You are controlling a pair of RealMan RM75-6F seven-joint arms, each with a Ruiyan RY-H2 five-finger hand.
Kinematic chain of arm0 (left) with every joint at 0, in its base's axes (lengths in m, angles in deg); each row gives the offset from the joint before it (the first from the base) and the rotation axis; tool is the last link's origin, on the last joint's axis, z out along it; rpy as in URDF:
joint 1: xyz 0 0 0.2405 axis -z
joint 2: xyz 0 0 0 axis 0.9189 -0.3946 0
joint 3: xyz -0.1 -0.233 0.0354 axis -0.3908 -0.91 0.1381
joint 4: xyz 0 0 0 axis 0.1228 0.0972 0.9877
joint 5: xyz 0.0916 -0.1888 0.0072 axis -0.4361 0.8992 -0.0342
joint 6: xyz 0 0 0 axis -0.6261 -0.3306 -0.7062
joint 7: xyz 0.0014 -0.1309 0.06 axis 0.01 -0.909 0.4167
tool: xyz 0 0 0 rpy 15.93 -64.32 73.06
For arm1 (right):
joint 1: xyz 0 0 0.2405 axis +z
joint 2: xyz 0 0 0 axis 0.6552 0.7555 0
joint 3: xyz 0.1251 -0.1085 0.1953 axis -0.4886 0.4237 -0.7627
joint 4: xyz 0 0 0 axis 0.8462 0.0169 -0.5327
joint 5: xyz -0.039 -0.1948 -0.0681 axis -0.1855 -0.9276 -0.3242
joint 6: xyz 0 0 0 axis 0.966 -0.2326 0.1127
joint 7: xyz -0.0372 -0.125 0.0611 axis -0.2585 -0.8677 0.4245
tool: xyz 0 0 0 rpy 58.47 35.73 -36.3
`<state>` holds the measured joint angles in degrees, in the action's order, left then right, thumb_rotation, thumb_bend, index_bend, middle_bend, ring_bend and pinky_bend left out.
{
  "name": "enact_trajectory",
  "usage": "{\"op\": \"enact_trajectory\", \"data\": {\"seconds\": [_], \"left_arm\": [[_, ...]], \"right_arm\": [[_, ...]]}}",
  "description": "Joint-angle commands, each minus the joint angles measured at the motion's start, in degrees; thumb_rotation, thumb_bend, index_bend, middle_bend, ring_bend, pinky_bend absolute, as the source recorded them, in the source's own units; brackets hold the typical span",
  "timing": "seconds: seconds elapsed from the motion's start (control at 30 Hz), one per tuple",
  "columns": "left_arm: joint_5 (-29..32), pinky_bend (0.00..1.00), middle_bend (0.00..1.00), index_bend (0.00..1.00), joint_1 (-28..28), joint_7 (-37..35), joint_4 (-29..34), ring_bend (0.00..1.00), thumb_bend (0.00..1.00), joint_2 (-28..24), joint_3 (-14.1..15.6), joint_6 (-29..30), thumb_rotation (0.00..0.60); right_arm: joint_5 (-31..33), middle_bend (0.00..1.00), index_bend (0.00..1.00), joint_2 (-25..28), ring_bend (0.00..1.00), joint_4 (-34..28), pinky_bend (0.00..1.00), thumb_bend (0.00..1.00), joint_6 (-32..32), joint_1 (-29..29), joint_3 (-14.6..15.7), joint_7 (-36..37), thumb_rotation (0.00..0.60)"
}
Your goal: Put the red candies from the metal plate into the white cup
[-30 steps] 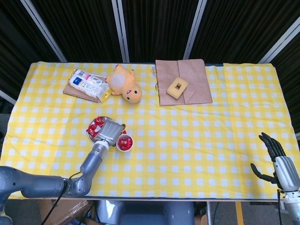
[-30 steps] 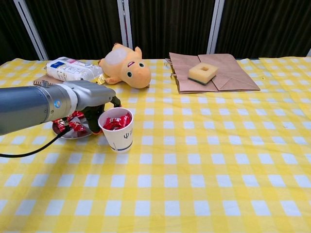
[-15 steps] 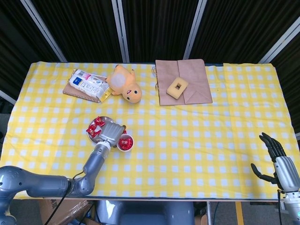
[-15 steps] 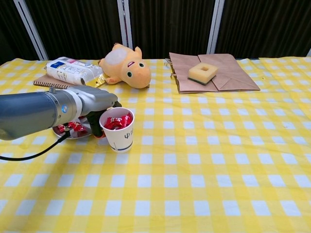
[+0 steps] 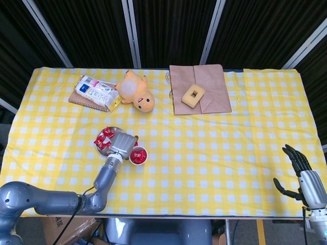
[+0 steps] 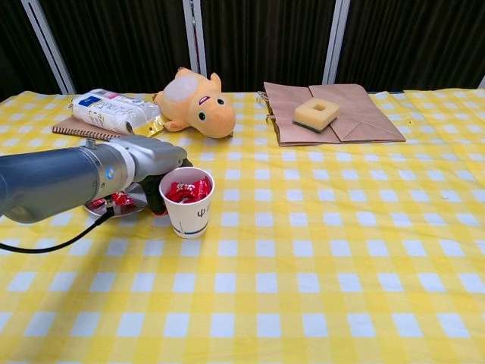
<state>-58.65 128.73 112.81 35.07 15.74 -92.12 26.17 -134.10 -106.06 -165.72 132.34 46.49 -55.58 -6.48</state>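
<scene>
Far left, back of the tabletop [image 5: 214,153]: white snack packet [image 5: 95,92] lying on a spiral notebook [image 5: 82,101], w/ the orange plush toy [image 5: 137,92] on its side just beside them.

Front-left now: metal plate [image 5: 99,148] w/ red candies [image 5: 104,136] on it, more showing under the forearm in chest view [image 6: 121,199]. Left hand [image 5: 122,143] sits low over the plate's right side, tight against the white cup [image 5: 137,155]. Dark fingers [image 6: 155,199] curl down behind the cup's left wall; can't tell whether they've got a candy, so the grasp is unclear. Cup stands upright on the cloth, just right of the plate, touching or nearly touching the hand, and there's a heap of red candy wrappers inside, up near the rim [image 6: 188,190].

Centre-back: brown paper bag [image 5: 202,89] flat, yellow sponge [image 5: 192,95] w/ a hole in it resting on top.

Far right, at the tabletop's front edge: right hand [image 5: 296,168] held off the table, fingers spread apart, holding nothing.
</scene>
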Motion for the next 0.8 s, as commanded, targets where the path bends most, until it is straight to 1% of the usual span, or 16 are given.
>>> {"op": "enact_trajectory", "data": {"seconds": [0.03,0.37,0.8], "left_arm": [[0.07,0.97,0.91,0.30,-0.02,0.16,-0.11,0.96,0.38,0.08,-0.01,0.10,0.600],[0.14,0.97,0.91,0.35,-0.16,0.39,-0.01,0.96,0.38,0.04,-0.22,0.30,0.600],[-0.16,0.97,0.92,0.42,-0.62,0.37,0.06,0.96,0.44,-0.01,-0.05,0.19,0.600]], "right_arm": [[-0.01,0.00,0.00,-0.01,0.00,0.02,0.00,0.42,-0.02,0.00,0.02,0.00,0.600],[-0.02,0.00,0.00,-0.07,0.00,0.03,0.00,0.42,-0.12,0.04,0.04,-0.07,0.600],[-0.12,0.00,0.00,-0.05,0.00,0.01,0.00,0.42,-0.05,0.02,0.10,-0.10,0.600]]}}
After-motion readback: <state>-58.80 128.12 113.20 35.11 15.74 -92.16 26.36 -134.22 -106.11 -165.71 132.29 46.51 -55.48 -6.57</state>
